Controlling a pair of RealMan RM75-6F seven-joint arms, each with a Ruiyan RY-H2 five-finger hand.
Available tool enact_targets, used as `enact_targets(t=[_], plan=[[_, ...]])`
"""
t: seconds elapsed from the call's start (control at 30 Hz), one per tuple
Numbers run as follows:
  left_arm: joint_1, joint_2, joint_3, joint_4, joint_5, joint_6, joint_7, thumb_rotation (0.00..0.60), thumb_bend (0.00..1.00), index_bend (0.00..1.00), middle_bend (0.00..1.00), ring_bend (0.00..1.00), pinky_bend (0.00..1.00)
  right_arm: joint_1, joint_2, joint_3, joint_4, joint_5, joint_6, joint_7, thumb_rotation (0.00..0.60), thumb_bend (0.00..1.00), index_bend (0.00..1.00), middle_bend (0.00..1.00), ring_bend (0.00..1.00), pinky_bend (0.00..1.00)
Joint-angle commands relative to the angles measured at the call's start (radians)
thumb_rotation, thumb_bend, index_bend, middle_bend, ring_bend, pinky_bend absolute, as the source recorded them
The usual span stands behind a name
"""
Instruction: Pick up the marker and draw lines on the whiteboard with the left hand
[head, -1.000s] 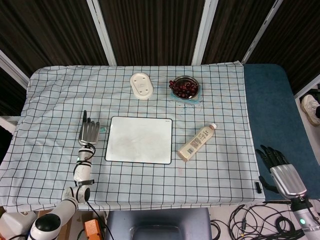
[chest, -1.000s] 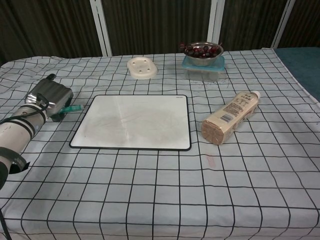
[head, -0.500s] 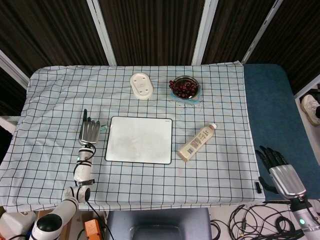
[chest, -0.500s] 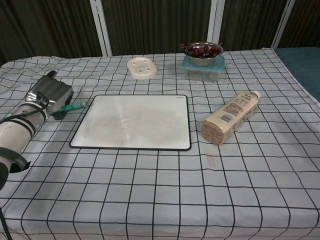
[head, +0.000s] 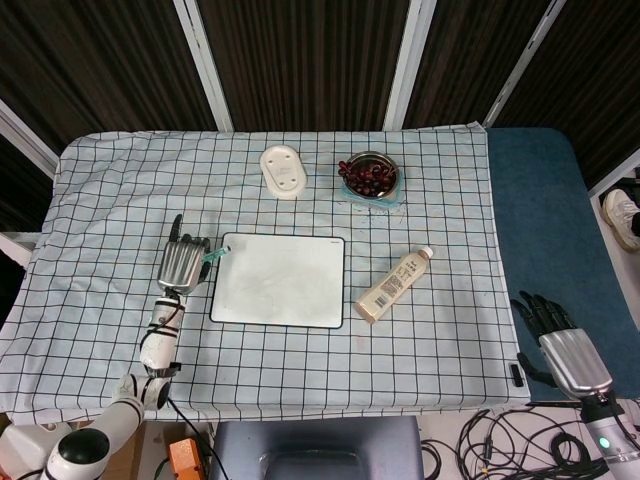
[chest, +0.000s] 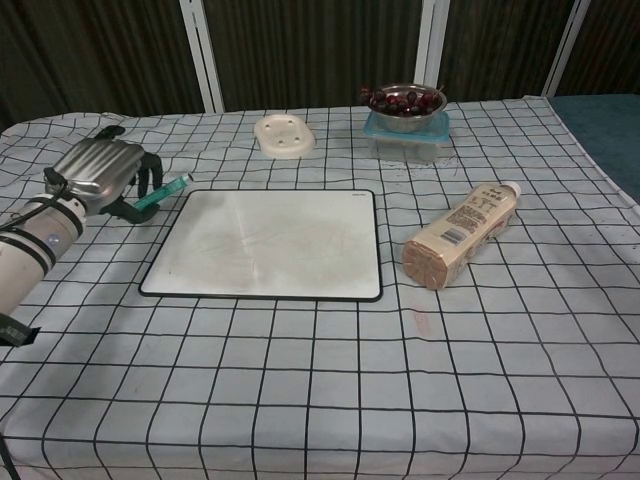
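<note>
- Left of the white rectangular whiteboard with black frame (head: 279, 280) (chest: 267, 243): left hand (head: 182, 262) (chest: 104, 174) holds the teal marker (head: 214, 257) (chest: 161, 193), fingers curled round it.
- Marker is tilted, lifted off the cloth at its far end, tip pointing toward the board's upper-left corner; its far end reaches just over the board edge.
- Whiteboard lies flat on the black-and-white checked tablecloth (head: 100, 200) (chest: 320, 400), roughly mid-table; faint smudges on its surface, no clear lines.
- Beyond the board: cream oval soap dish (head: 282, 171) (chest: 284, 135), well apart from it.
- Right of the dish: steel bowl of dark red cherries (head: 369, 174) (chest: 404, 101), stacked on a clear plastic lidded container (chest: 405, 138).
- Right of the board: beige plastic bottle with white cap (head: 394, 284) (chest: 460, 234), lying on its side, cap pointing to the far right, near the board's right edge but not touching.
- Nothing lies between the left hand and the board.
- Right hand (head: 556, 336) shows in head view only: off the table's right edge, over the blue floor, fingers spread, holding nothing.
- Cables (head: 480, 445) trail on the floor by the near right corner.
</note>
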Motion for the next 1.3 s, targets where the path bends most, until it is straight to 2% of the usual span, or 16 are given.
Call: enact_targets(t=[0.03,0.17,0.33,0.9,1.3], plan=[[0.039,0.049,0.047,-0.165,0.092,0.158,-0.173,0.6,0.55,0.77,0.78,0.45,0.06,0.0,0.0,0.001,-0.004,-0.002,0.002,-0.001,0.6,0.32,0.0,0.0,0.0,0.13],[0.029,0.044,0.051,-0.252,0.123,0.204,-0.139,0.6,0.55,0.77,0.78,0.45,0.07,-0.001,0.0,-0.003,-0.008,-0.01,0.002,-0.004,0.6,0.32,0.0,0.0,0.0,0.13],[0.004,0.008,0.048,-0.269,0.138,0.194,-0.123,0.6,0.55,0.76,0.78,0.45,0.07,0.003,0.002,-0.006,-0.005,-0.015,-0.006,0.003,0.6,0.32,0.0,0.0,0.0,0.13],[-0.037,-0.112,0.081,-0.037,0.178,0.116,-0.199,0.6,0.55,0.76,0.78,0.45,0.07,0.002,0.009,-0.01,-0.005,-0.026,-0.006,0.017,0.6,0.32,0.0,0.0,0.0,0.13],[-0.033,-0.134,0.088,0.012,0.178,0.096,-0.23,0.6,0.55,0.76,0.78,0.45,0.07,0.002,0.005,-0.007,-0.006,-0.019,-0.011,0.005,0.6,0.32,0.0,0.0,0.0,0.13]])
